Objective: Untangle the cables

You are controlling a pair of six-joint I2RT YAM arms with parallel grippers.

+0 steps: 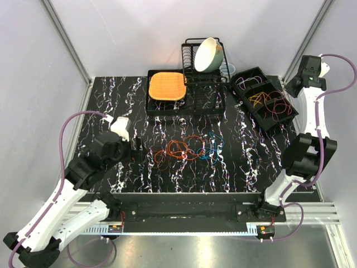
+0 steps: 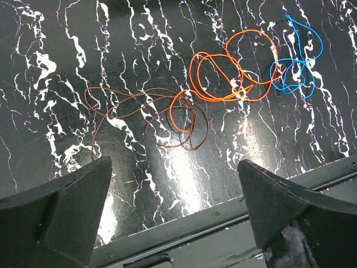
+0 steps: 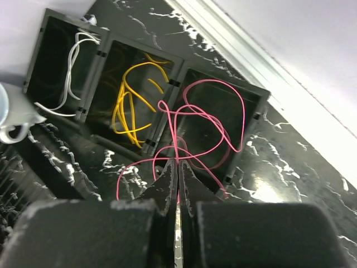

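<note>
Cables (image 1: 189, 149), thin maroon, orange and blue loops: tangled on the black marbled desk (image 1: 111, 100), strung left-to-right just ahead of the released left tool (image 2: 174, 167), the nearer one. Right tool (image 3: 177, 167) clenched on a thin pink cable (image 3: 223, 125) over the far black compartment tray (image 3: 262, 92).

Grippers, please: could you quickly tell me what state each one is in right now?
Left gripper: open, holding nothing.
Right gripper: shut on the pink cable.
</note>
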